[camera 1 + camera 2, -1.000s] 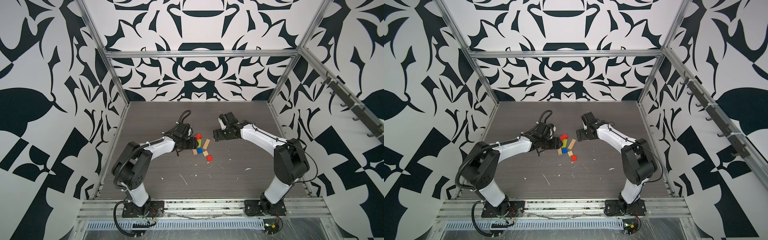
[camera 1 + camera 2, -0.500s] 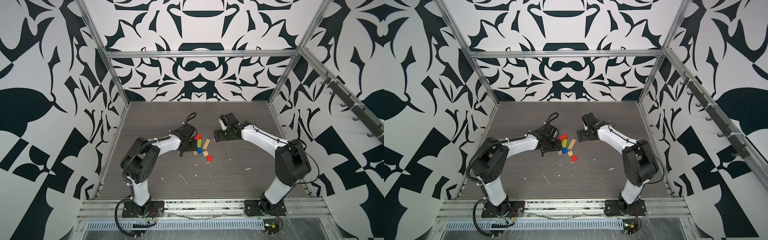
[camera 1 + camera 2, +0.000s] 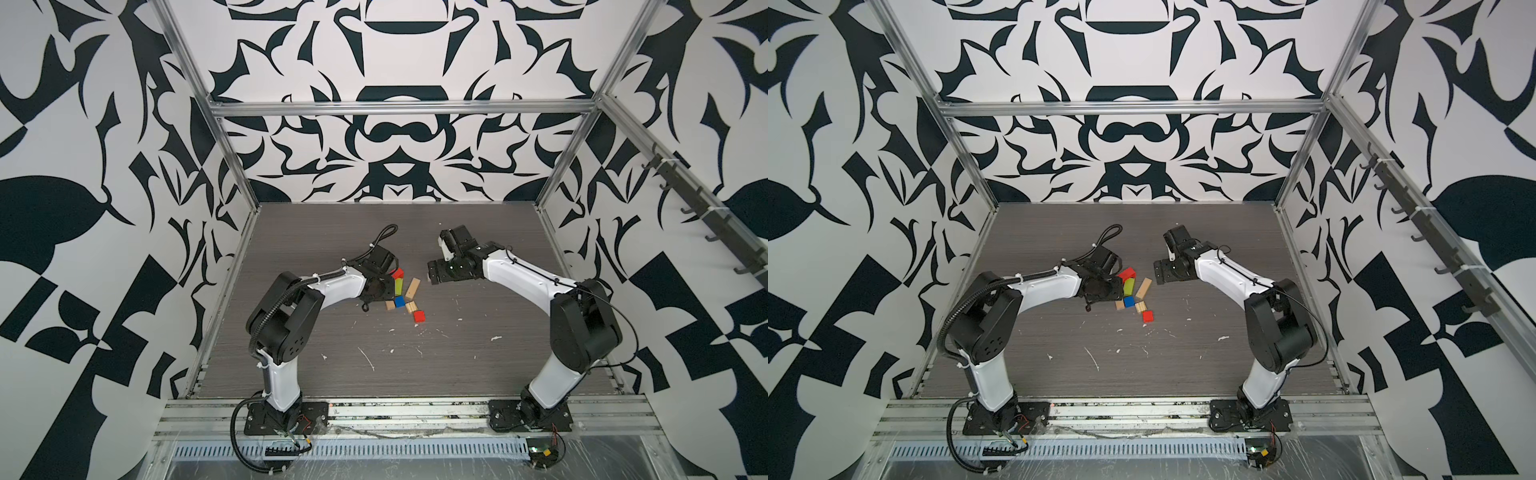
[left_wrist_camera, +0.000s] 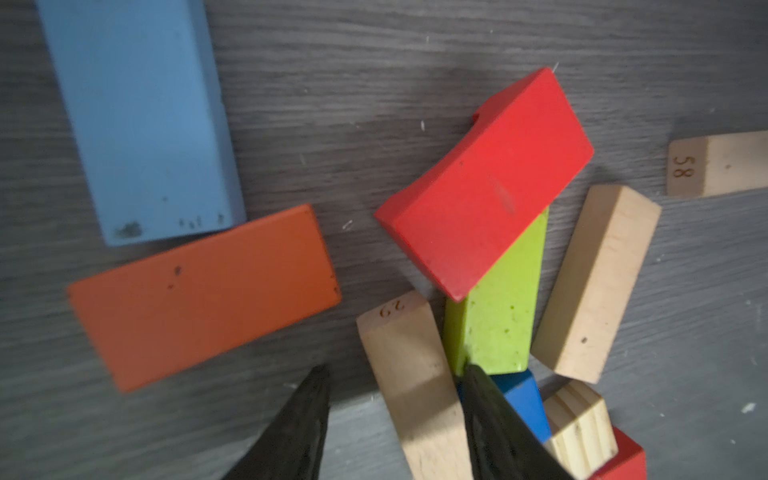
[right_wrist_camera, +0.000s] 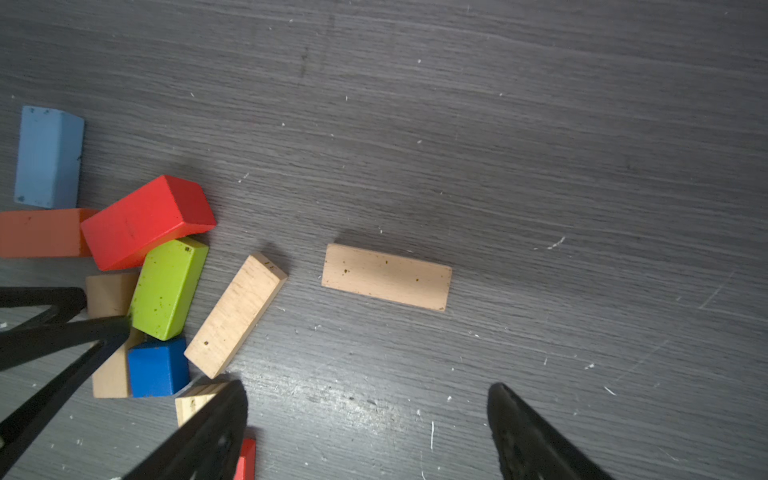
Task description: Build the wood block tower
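Nothing built yet, blocks (image 3: 399, 286) lie jumbled on worktop (image 3: 374, 374); left tool (image 4: 397, 370) half-open straddling tan block (image 4: 415, 395), right tool (image 5: 368, 386) wide, empty

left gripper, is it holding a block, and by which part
Nothing held: the left gripper straddles the tan block marked 29, one finger against it, the other clear of it.

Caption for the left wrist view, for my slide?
Left gripper open around a tan block beside the lime green block; red block rests on the green.
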`<state>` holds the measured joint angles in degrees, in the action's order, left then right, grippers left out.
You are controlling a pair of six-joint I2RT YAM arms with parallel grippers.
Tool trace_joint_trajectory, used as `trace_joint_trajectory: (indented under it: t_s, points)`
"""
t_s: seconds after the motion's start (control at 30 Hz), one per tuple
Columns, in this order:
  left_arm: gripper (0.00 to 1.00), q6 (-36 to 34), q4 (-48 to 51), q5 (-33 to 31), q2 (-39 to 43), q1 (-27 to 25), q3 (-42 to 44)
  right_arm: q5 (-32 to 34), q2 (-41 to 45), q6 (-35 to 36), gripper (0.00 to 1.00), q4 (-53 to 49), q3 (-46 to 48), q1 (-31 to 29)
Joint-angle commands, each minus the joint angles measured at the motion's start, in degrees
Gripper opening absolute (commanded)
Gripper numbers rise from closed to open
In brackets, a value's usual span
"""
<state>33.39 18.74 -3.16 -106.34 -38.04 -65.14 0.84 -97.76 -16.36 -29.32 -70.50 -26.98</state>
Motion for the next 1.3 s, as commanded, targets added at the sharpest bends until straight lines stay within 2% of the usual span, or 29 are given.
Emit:
trace_joint_trajectory:
  t_s: [0.0,0.37,0.63,0.83,1.0,1.1,1.27]
  points:
    - [0.55,-0.76,5.05,-3.05,-1.12,-0.97,-1.03,0.74,0.72,-0.49,0.93,0.04,-0.34,-0.13]
    - [0.51,-2.42,7.35,-5.07,-0.99,-1.85,-1.02,0.58,-0.01,-0.63,0.93,-0.24,-0.43,-0.09]
    - [0.50,-5.43,9.28,-3.91,1.37,-1.86,1.33,0.24,-0.10,-0.60,0.93,-0.34,-0.51,-0.11]
    - [0.61,-6.84,8.59,-1.29,4.36,-1.86,3.40,-0.21,-0.83,-0.68,0.93,-0.33,-1.09,-0.15]
    - [0.74,-7.02,9.18,0.66,5.42,-1.86,3.29,-0.40,-1.21,-0.64,0.92,-0.57,-1.70,-0.16]
    - [0.75,-7.58,8.08,2.77,6.23,-1.86,3.97,-0.24,-1.21,-0.62,0.93,-0.56,-1.57,-0.13]
    - [0.74,-11.17,12.14,-0.48,5.84,-1.85,3.66,-0.31,-0.90,-0.47,0.92,-0.49,-1.26,-0.13]
